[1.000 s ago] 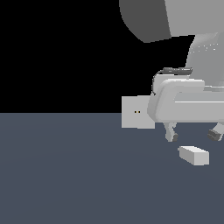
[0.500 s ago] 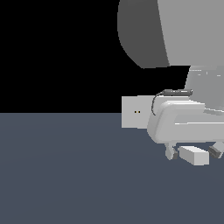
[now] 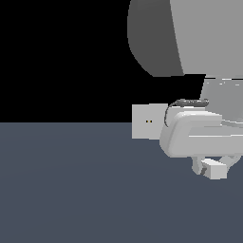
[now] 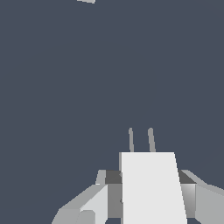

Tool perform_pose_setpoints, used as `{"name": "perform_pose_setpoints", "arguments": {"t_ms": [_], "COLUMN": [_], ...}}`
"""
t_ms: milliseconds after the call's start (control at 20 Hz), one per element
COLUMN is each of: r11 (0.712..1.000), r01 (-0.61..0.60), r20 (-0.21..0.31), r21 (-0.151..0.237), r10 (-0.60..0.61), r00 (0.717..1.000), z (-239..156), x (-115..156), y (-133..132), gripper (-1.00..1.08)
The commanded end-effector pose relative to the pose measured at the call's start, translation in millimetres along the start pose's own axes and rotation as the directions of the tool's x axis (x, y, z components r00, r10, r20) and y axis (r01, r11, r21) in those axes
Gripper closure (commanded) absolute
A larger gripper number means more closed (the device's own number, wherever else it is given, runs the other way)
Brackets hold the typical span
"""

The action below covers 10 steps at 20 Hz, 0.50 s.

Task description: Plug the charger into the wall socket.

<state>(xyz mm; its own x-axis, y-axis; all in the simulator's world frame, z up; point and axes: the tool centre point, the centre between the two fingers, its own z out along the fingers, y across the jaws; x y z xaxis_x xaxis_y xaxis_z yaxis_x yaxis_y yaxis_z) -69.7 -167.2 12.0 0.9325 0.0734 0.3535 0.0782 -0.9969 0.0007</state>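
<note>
The charger (image 4: 151,186) is a small, plain, light-grey oblong block with flat faces and sharp edges; in the wrist view its broad pale face fills the space between the fingers, and two thin grey prongs (image 4: 141,140) stick out side by side from its far end, parallel and slightly apart; in the exterior view the charger (image 3: 214,169) shows as a small pale box just under the arm's white hand, low over the dark grey floor (image 3: 71,190), though whether it touches the floor cannot be told. The gripper (image 4: 146,197) stands with one finger on each side of the block, the jaws set about as wide as the block itself, and the inner pads look to lie against its sides, so it appears closed on the charger; the fingers (image 3: 197,166) are only partly seen in the exterior view. The wall socket (image 3: 148,122) is a flat, light-grey, upright square plate with two tiny dark holes at its centre; it stands beyond the gripper, towards the exterior view's left, partly hidden by the hand's rounded casing, and apart from the charger.
</note>
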Motion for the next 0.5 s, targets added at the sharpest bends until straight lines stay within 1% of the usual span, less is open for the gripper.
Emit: {"name": "perform_pose_setpoints", "arguments": {"t_ms": [0,450], "r11": [1.0,1.0], "r01": [0.0,-0.016], "r20": [0.0,-0.001], "r21": [0.0,-0.005], "r10": [0.0,0.016], "r00": [1.0,1.0], "z": [0.3,-4.4], "x": [0.1,4.2], "y": [0.2,-7.7], "gripper": [1.08,1.08]}}
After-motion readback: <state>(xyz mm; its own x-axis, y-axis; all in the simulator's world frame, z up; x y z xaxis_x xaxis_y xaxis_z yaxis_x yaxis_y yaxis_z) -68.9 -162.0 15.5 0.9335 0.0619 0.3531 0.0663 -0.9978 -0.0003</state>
